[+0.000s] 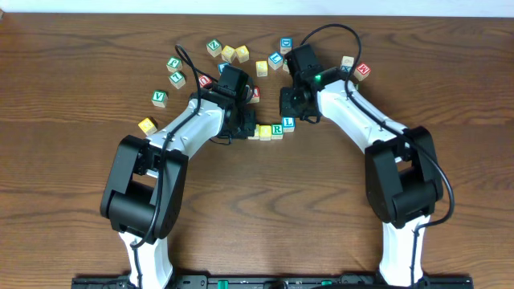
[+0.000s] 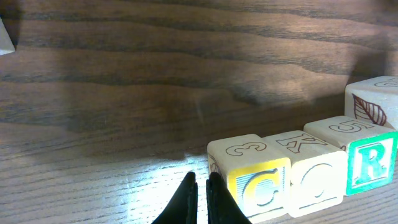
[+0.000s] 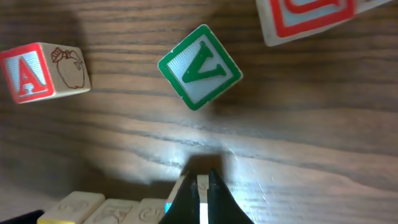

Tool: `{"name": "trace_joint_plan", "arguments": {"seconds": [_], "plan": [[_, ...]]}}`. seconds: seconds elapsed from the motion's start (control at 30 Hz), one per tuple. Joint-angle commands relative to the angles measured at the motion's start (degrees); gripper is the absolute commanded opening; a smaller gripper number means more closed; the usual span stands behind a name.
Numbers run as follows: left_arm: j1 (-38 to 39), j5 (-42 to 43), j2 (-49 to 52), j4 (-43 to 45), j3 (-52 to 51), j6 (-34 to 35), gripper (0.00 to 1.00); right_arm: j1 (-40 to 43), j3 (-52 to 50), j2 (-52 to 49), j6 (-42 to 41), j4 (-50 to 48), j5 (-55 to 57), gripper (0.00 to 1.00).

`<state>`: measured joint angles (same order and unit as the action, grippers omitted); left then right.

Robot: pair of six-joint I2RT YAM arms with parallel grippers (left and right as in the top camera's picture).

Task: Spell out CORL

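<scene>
Clenched empty at the left gripper [image 2: 199, 198], with the C block [image 2: 258, 183], O block [image 2: 317, 180] and R block [image 2: 372, 163] lined up touching just to its right. Pinched nearly shut on nothing at the right gripper [image 3: 199, 190], L block [image 1: 289, 123] close beside its fingertips ending the row, V block [image 3: 199, 67] ahead.

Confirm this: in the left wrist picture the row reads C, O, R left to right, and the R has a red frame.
Wrong on the colour: the R block has a green frame, not red, as the left wrist view shows. The rest holds: the row reads C block, O block, then R, left to right.
</scene>
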<state>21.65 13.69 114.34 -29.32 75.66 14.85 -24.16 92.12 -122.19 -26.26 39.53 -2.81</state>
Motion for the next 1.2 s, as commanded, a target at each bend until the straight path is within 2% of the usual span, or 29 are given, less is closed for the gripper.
{"name": "trace_joint_plan", "arguments": {"seconds": [0.0,1.17], "plan": [[0.1,0.6,0.7,0.1,-0.4,0.2,0.07,-0.5,-0.3,-0.6,-0.1,-0.4,0.3,0.01],[0.1,0.7,0.7,0.1,-0.4,0.2,0.08,-2.3,-0.3,-3.0,-0.1,0.1,-0.8,0.01]]}}
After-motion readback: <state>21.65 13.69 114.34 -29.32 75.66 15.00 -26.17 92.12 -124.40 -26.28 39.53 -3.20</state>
